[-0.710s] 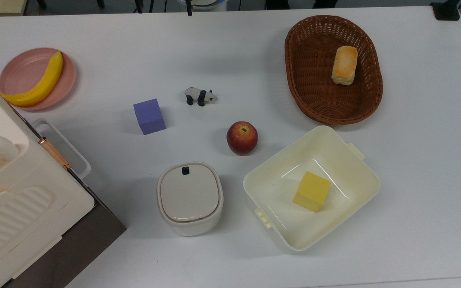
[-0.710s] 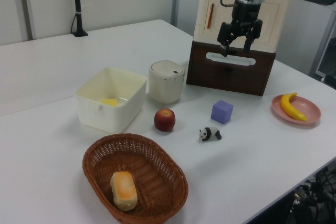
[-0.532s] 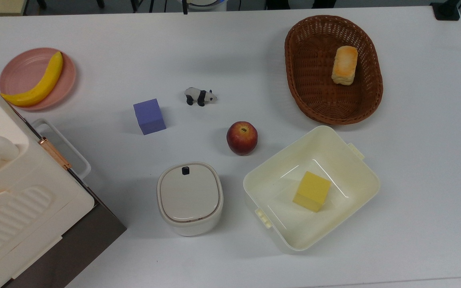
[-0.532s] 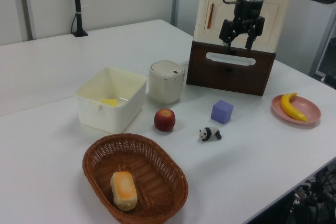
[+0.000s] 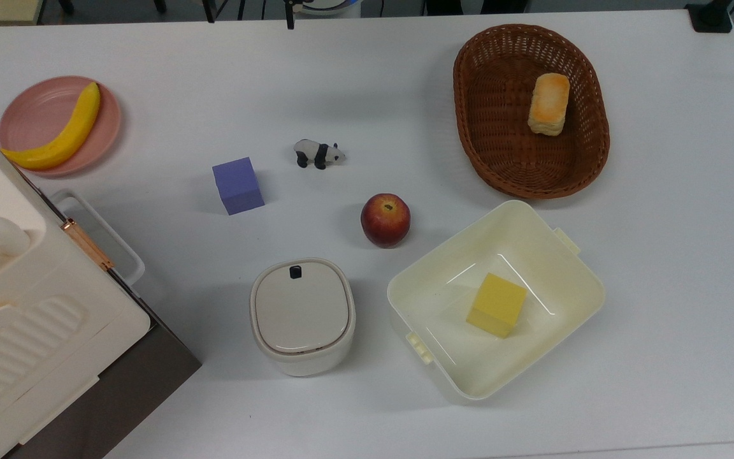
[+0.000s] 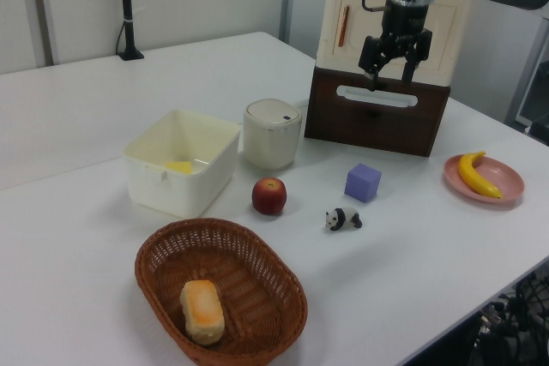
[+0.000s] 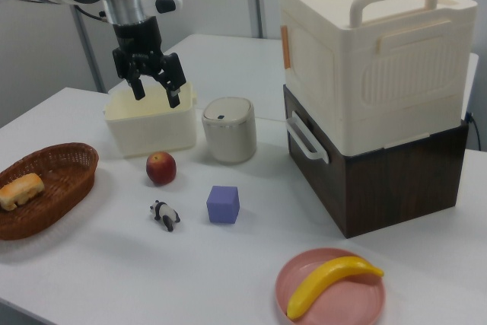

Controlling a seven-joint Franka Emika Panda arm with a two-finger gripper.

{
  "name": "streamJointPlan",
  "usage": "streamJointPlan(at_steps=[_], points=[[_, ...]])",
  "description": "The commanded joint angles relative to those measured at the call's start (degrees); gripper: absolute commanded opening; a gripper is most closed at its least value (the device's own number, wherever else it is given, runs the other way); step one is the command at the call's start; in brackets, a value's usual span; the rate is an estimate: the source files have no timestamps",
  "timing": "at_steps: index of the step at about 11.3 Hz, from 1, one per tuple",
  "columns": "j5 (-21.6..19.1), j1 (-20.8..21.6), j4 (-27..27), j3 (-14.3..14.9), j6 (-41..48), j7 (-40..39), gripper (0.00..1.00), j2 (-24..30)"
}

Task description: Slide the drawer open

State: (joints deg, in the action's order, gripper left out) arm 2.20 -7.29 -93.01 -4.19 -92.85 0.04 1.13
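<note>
One drawer, dark brown and still shut, sat at the bottom of the stack under the cream ribbed appliance, at the right view's right side of the desk. Its white loop handle stuck out from the front face, facing the lidded cream pot.

The gripper hung in the air with its jaws spread apart and holding nothing. In the right view it sat well apart from the handle, up above the square tub; in the left view it lined up just over the handle slot, so it was probably out in front of the drawer and higher than the bar.

The likeliest fault would be a poor catch on the handle: coming down off-centre or too shallow, the jaws could slip off the thin bar as the pull began. A pull not square to the drawer front could also drag the whole stack across the desk, or tip the appliance on top. The pot stood near the drawer's path and could be knocked.
</note>
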Motion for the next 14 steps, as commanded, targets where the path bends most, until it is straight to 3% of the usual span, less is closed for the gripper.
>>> streamJointPlan(at_steps=[1, 5, 9, 12, 14], points=[[1.13, -0.17, -0.15, 0.23, -0.39, -2.48, 1.00, 0.10], [0.61, -7.36, -1.29, -2.04, -5.23, -11.27, 1.00, -0.17], [0.70, -15.71, -1.29, -9.59, -7.59, -13.84, 1.00, -1.75], [0.96, -16.88, -1.12, -10.76, -8.75, -14.10, 1.00, -2.54], [1.31, -16.88, -1.29, -10.76, -8.49, -21.43, 1.00, -2.54]])
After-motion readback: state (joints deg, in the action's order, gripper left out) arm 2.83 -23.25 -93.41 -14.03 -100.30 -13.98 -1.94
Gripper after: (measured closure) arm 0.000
